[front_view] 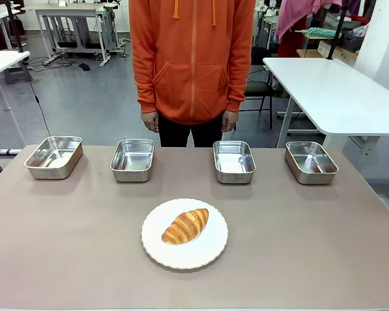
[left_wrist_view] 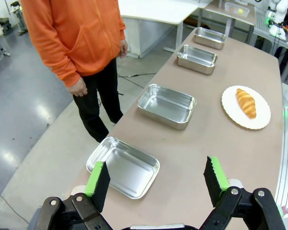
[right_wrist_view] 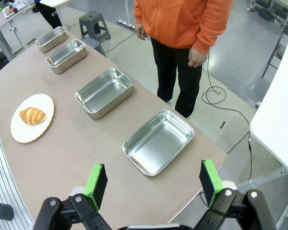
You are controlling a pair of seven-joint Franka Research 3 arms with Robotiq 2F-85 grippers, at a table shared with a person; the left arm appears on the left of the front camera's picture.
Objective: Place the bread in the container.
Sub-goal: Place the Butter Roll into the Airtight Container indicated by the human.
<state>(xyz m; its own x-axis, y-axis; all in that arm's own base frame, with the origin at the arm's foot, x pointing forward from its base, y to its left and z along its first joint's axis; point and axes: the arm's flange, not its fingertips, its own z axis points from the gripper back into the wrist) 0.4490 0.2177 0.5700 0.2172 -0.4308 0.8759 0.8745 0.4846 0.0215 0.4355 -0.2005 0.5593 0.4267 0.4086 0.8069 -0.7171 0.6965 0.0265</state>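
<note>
The black, green-padded left hand (left_wrist_view: 155, 168) hangs wide open and empty over the left end of the brown surface (front_view: 65, 246). Four shallow rectangular stainless-steel trays (front_view: 52, 170) line the far edge. In front of them, at the middle, the golden-brown ridged croissant (front_view: 185, 225) lies on a round white scalloped plate (front_view: 211, 249). The right hand (right_wrist_view: 152, 168) is also wide open and empty.

I take this for a lab or workshop hall: a glossy grey floor (front_view: 84, 107) with trailing cables (front_view: 37, 97), a white workbench (front_view: 337, 91) at two o'clock, a metal-framed bench (front_view: 71, 10) at eleven o'clock, and a black chair (front_view: 259, 87) at one o'clock.
</note>
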